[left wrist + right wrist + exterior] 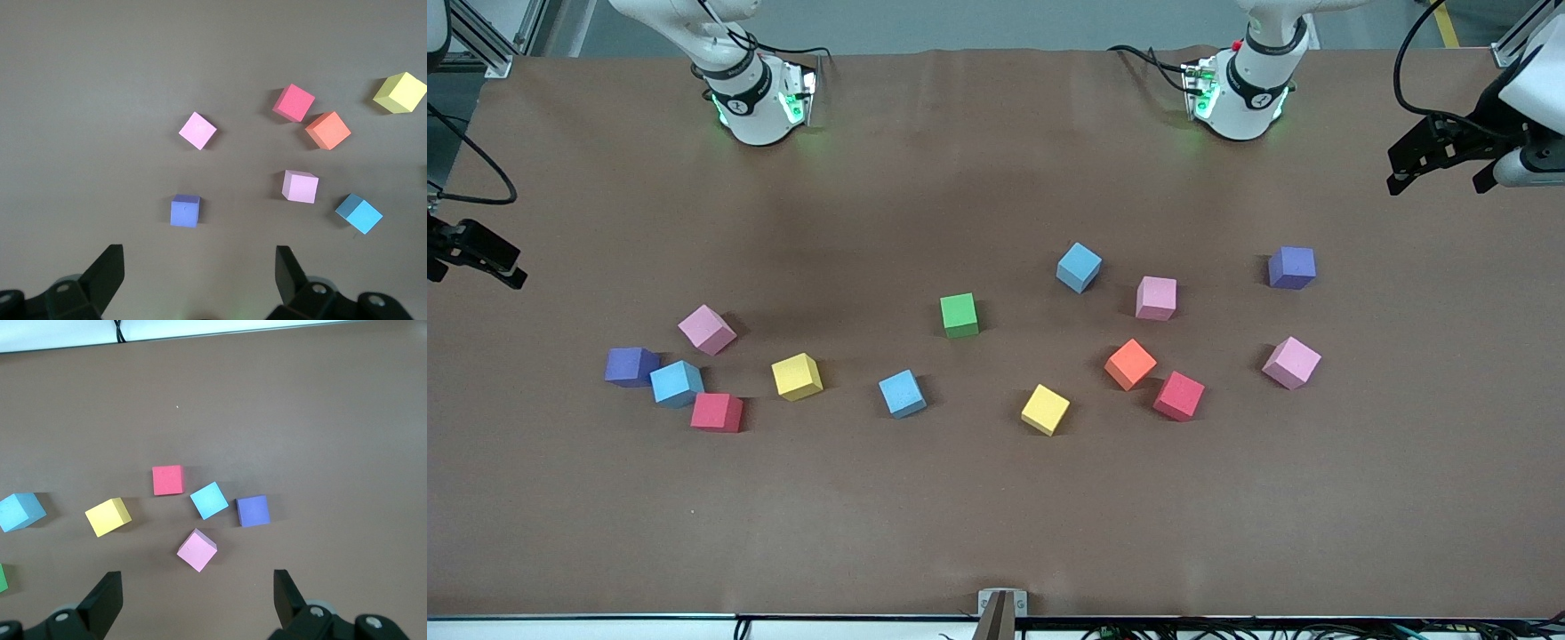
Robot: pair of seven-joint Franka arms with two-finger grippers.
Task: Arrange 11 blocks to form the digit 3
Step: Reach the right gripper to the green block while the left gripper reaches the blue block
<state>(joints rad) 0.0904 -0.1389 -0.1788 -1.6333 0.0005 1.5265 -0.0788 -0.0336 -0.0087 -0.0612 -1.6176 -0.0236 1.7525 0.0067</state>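
Coloured foam blocks lie scattered across the middle of the brown table. Toward the left arm's end are a light blue block (1079, 267), two pink blocks (1156, 298) (1291, 362), an orange block (1130, 364) and a red block (1178, 396). In the middle are a green block (959, 315), a yellow block (1045, 409) and a light blue block (902, 393). Toward the right arm's end are yellow (797, 376), pink (706, 329), light blue (676, 383) and red (716, 412) blocks. My left gripper (1440, 182) (199, 260) is open and empty, high over its table end. My right gripper (476, 271) (197, 581) is open and empty over its end.
Two purple cubes lie among the blocks: one (1291, 268) (185, 211) toward the left arm's end, one (631, 366) (253, 511) close beside the light blue block at the right arm's end. The brown table cover (996, 516) runs to the front edge.
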